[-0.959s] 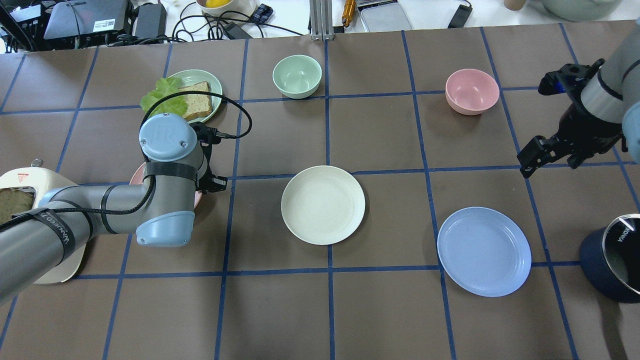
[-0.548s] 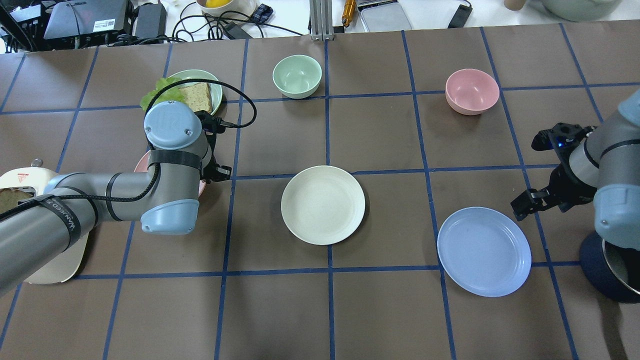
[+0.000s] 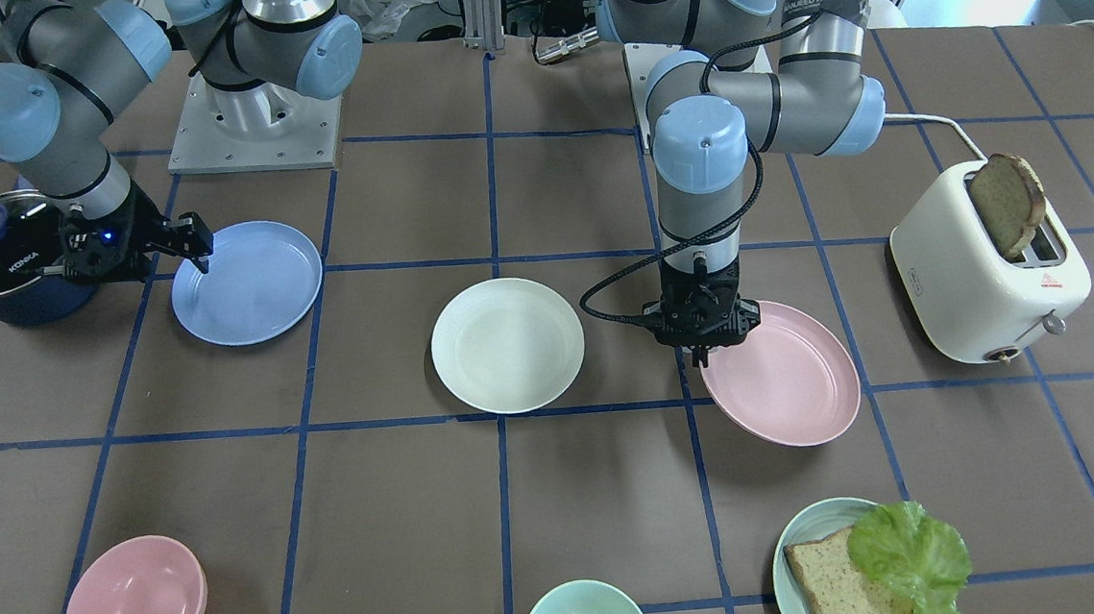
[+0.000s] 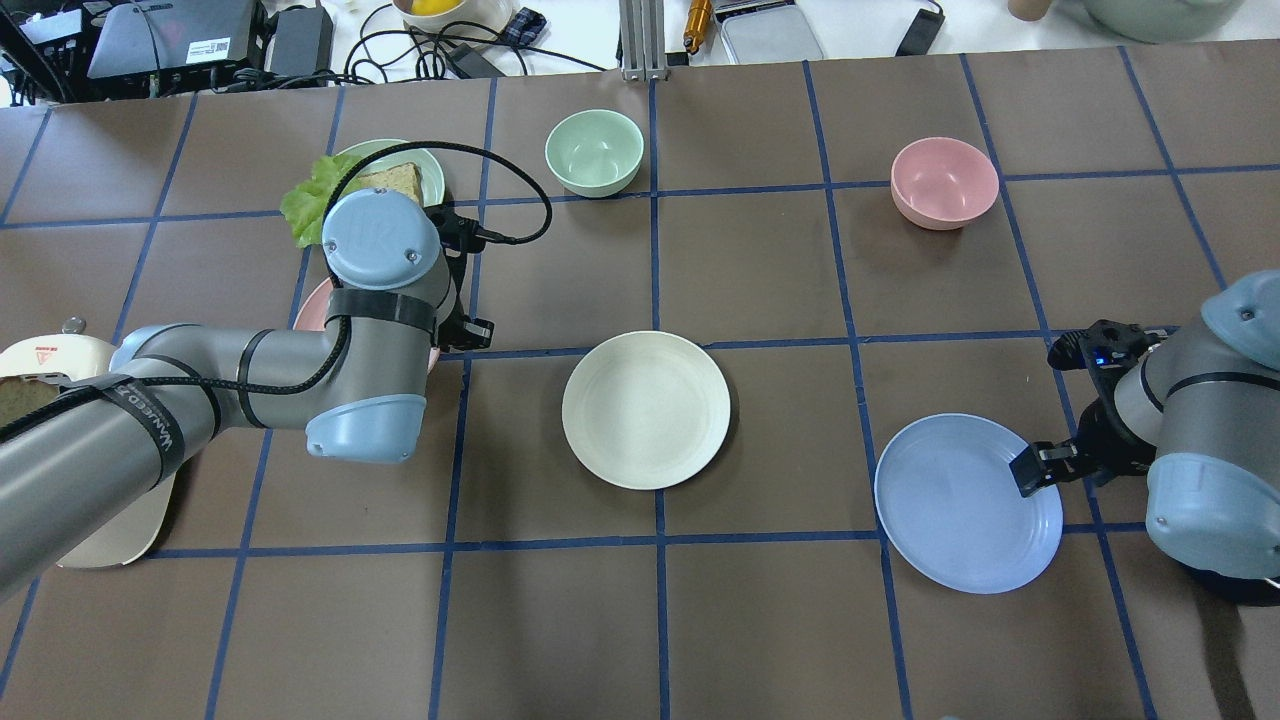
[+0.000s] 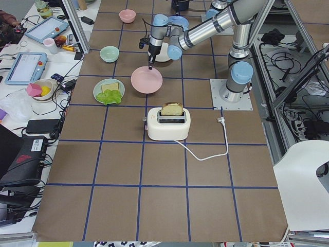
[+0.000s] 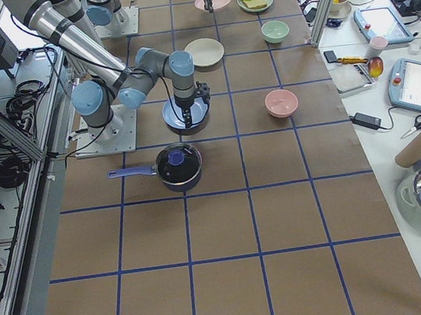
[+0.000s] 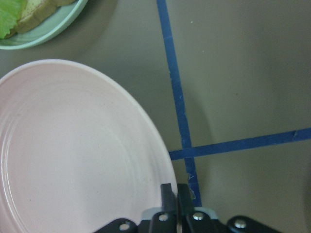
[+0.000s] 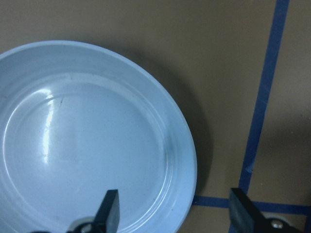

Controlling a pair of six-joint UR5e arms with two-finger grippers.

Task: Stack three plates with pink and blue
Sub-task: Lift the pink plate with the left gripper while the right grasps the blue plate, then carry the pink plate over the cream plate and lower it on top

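Right hand (image 8: 176, 211) lowered over blue plate (image 4: 960, 515), taped table (image 4: 760, 620)

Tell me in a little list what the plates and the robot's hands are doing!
pink plate: rim pinched by the left gripper
blue plate: lying flat, right gripper open astride its rim
cream plate: alone in the middle, nothing touching it
stack: not started, all three plates apart

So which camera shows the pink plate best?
The front-facing view: the whole pink plate shows there, with only its rim covered by the left gripper. Overhead, the left arm hides most of it; the left wrist view crops it; both side views show it small.
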